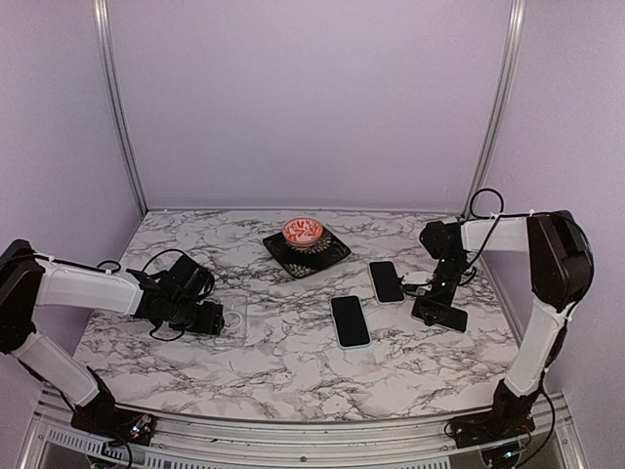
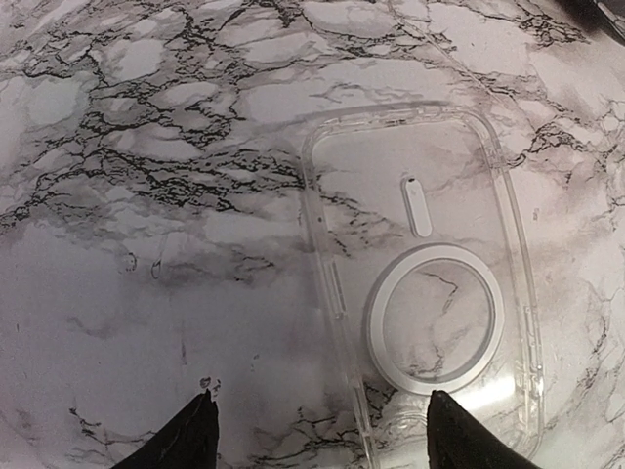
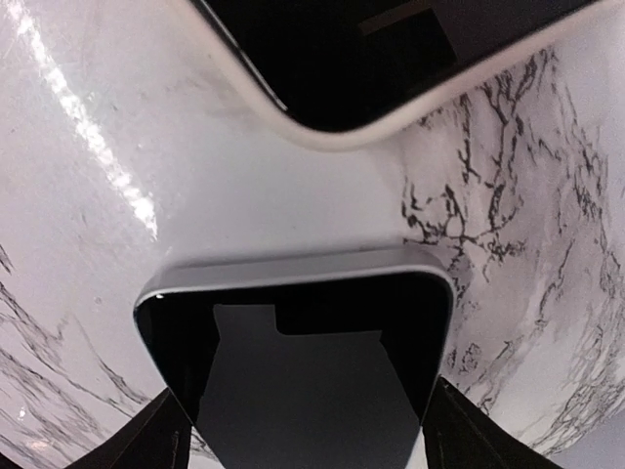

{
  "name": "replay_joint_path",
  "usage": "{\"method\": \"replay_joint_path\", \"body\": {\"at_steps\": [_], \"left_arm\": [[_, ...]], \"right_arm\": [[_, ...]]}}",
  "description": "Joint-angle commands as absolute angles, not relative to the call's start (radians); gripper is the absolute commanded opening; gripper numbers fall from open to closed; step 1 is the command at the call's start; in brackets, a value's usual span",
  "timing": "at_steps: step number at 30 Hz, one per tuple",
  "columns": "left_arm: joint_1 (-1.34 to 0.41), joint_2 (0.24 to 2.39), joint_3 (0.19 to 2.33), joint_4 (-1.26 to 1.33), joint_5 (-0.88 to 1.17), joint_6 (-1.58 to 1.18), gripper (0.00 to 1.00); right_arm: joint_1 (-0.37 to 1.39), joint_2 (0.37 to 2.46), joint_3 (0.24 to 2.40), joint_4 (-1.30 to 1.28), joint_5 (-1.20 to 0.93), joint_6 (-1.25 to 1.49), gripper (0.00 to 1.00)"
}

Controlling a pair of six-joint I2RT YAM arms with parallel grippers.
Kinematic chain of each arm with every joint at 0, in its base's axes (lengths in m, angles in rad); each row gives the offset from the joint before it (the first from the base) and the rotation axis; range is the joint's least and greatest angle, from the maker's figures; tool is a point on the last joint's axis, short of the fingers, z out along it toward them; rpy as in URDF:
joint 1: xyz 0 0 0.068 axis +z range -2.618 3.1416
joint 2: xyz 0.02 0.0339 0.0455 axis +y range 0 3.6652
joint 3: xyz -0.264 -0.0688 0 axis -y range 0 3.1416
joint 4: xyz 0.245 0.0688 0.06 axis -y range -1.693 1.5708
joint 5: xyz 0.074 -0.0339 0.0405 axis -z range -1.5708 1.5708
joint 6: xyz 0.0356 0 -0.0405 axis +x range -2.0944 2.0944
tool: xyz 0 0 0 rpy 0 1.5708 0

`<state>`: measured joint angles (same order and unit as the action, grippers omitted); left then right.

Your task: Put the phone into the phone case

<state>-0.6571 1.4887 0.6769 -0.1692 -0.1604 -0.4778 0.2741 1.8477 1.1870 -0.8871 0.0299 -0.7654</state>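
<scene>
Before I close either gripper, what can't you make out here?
Left wrist: case near end cut off at bottom edge.
Top view: case faint, partly under left gripper.
Right wrist: near phone and far phone cut off by edges; unclear whether right gripper touches near phone.

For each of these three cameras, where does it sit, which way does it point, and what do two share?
Top external: above and behind the bases, looking down over the table; left arm and right arm show.
Left wrist: on that wrist, facing down at the phone case; jaws at bottom.
Right wrist: on that wrist, facing down at a phone between its jaws.
Shared: top and left wrist both show the phone case.
</scene>
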Motion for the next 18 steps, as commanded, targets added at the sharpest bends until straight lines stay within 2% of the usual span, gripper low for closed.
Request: {"method": "replay_joint_path", "body": {"at_steps": [1, 8, 18], "left_arm": [[-0.657, 1.438, 0.676, -0.178, -0.14, -0.462, 0.74], [-0.655, 1.404, 0.672, -0.19, -0.144, -0.469, 0.75], [-0.655, 1.373, 0.628, -0.231, -0.211, -0.522, 0.74]], "right_arm": [[0.328, 1.897, 1.171, -0.872, 0.047, -0.718, 0.75], [0.351, 1.893, 1.18, -0.88, 0.084, -0.702, 0.52], [0.376, 1.782, 1.2, -0.817, 0.015, -0.682, 0.43]]}}
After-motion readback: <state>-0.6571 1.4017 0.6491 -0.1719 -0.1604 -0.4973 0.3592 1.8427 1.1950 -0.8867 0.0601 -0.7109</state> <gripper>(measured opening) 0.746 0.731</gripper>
